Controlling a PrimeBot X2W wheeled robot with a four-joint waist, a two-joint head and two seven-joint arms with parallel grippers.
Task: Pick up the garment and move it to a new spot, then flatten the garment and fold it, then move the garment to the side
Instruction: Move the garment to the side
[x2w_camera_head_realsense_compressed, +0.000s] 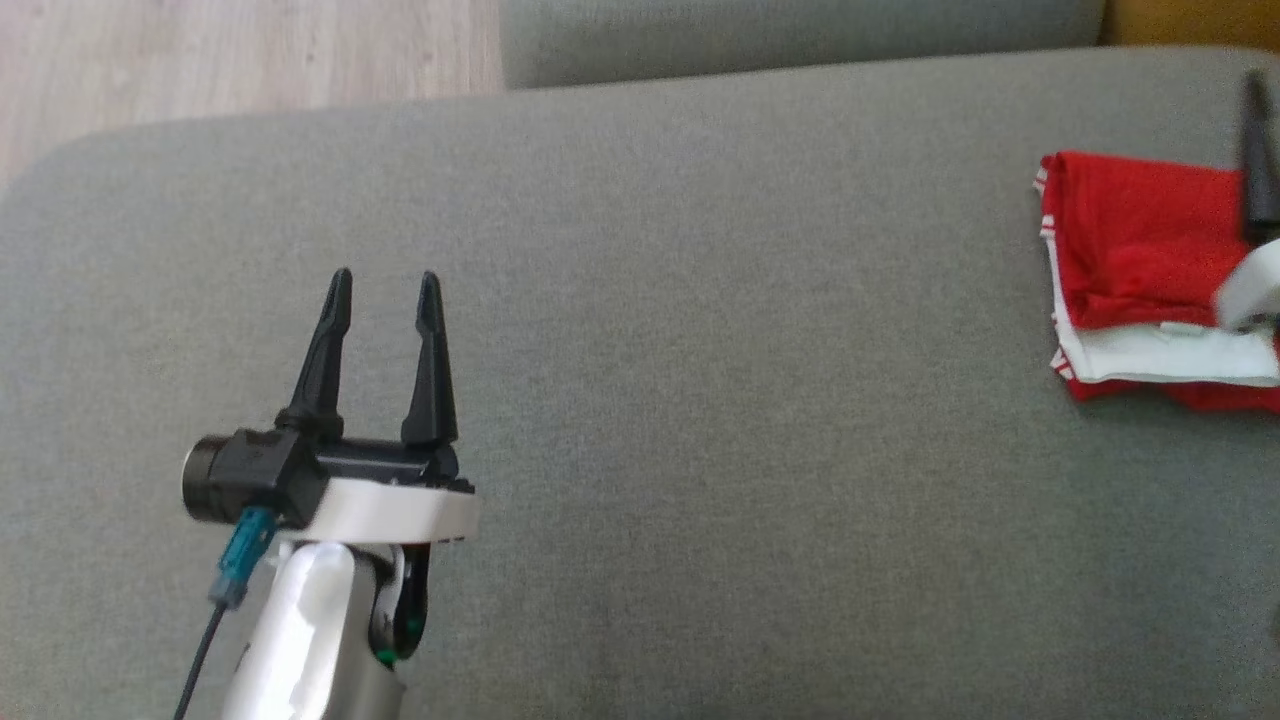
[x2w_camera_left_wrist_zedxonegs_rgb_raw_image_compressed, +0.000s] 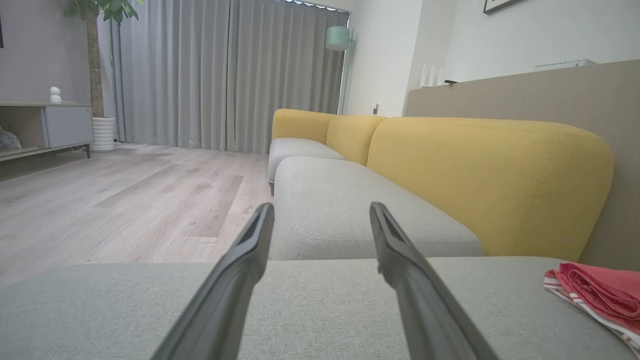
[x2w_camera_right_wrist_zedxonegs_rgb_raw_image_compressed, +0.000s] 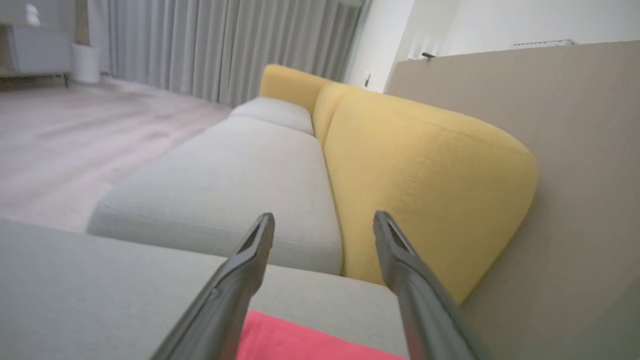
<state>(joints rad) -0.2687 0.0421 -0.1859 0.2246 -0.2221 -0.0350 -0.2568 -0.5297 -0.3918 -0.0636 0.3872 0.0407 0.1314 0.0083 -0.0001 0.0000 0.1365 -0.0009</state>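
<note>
From my head, my left hand (x2w_camera_head_realsense_compressed: 386, 278) hovers open and empty over the grey sofa cushion (x2w_camera_head_realsense_compressed: 700, 350). It is well apart from the folded red garment (x2w_camera_head_realsense_compressed: 1140, 235) at the far right, whose white, striped edge shows here. My left wrist catches the garment low beside the yellow backrest (x2w_camera_left_wrist_zedxonegs_rgb_raw_image_compressed: 490, 180). My right wrist shows my right hand (x2w_camera_right_wrist_zedxonegs_rgb_raw_image_compressed: 324, 216) with fingers apart, gripping nothing, red cloth just beneath.

Head overhead, wrists low, garment (x2w_camera_head_realsense_compressed: 1140, 240) shared
</note>
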